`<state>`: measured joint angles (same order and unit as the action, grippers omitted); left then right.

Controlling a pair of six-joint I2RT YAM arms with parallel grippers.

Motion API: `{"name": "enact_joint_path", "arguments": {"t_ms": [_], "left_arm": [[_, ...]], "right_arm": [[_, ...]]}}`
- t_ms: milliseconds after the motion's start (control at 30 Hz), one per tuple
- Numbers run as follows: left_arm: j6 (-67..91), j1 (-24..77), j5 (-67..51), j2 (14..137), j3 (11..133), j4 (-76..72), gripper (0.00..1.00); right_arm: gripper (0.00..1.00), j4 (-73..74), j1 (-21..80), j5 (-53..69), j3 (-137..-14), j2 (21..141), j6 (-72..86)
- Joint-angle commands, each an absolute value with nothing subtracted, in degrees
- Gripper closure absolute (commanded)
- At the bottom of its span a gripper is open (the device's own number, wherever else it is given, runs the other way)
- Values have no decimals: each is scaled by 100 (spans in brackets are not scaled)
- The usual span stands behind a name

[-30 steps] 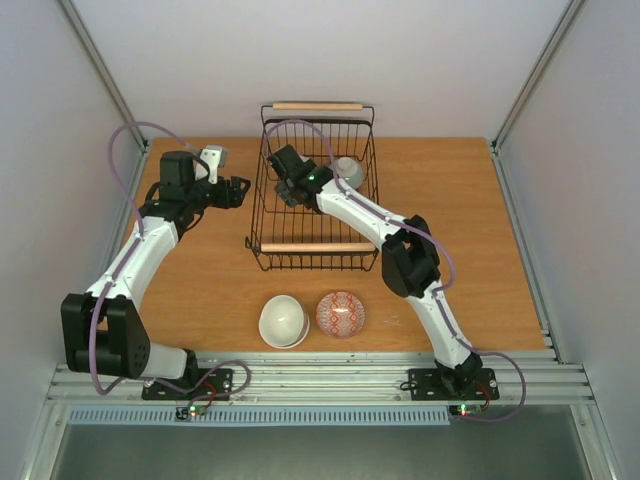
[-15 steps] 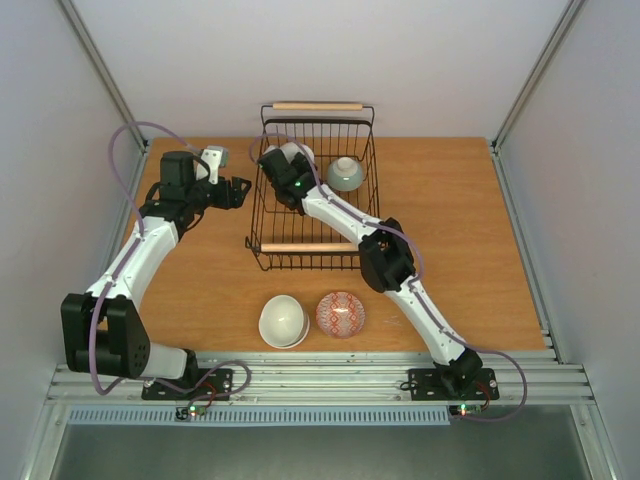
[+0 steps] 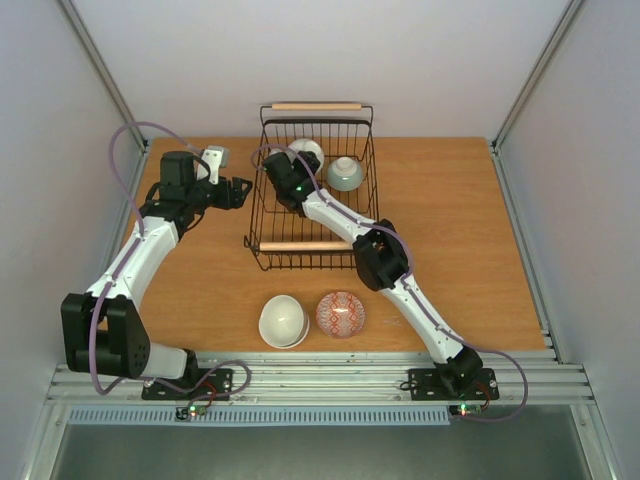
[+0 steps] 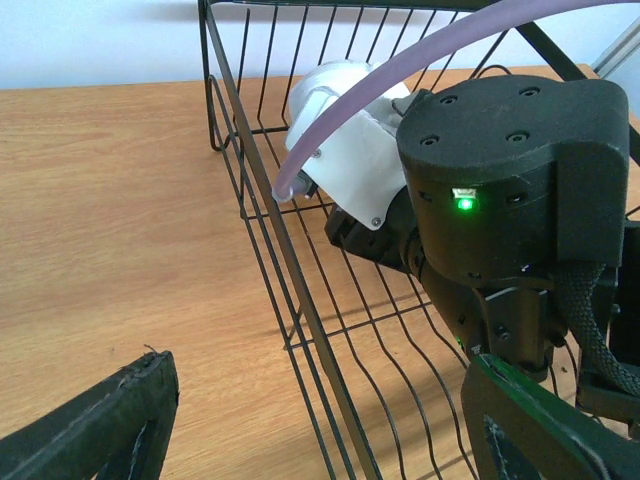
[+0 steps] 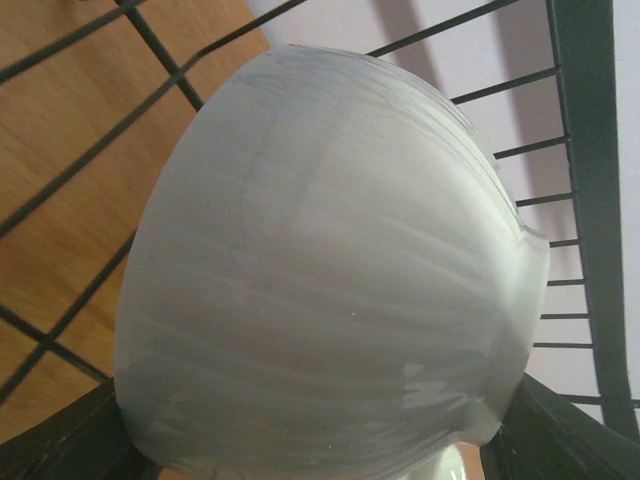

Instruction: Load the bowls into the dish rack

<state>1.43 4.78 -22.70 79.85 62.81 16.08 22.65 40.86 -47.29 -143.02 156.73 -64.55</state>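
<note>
Partway through the load: a pale green bowl (image 3: 345, 174) sits in the dish rack (image 3: 305, 246), while a plain white bowl (image 3: 283, 320) and a red-patterned bowl (image 3: 340, 313) wait on the table in front of it, near the arm bases. The right gripper (image 3: 297, 163) reaches into the rack's far-left corner, its claw spread wide around a cream-white bowl (image 5: 330, 270), which fills the gap from finger to finger, so it looks held. The left gripper (image 3: 238, 190) hovers wide open and empty just outside the rack's left wall.
</note>
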Motion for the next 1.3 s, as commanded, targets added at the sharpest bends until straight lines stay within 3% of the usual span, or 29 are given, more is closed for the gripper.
{"name": "enact_joint_path", "arguments": {"t_ms": [0,167,567,933,1267], "left_arm": [[97,457,-2358,8003,6372,1467,22],[84,457,-2364,7990,6378,1479,22],[37,457,-2399,7931,6372,1475,23],[35,457,-2473,7884,6380,1491,23],[36,457,-2767,7863,6449,1560,22]], "right_arm": [[81,1756,4067,-5130,-14621,15776,-7069],[38,2287,4069,-4842,-14625,15619,-6626],[5,3836,4035,-3369,-14513,14745,-5062],[2,3719,4036,-2382,-12849,12376,-3841],[15,4823,4133,-1613,-10534,9468,-2225]]}}
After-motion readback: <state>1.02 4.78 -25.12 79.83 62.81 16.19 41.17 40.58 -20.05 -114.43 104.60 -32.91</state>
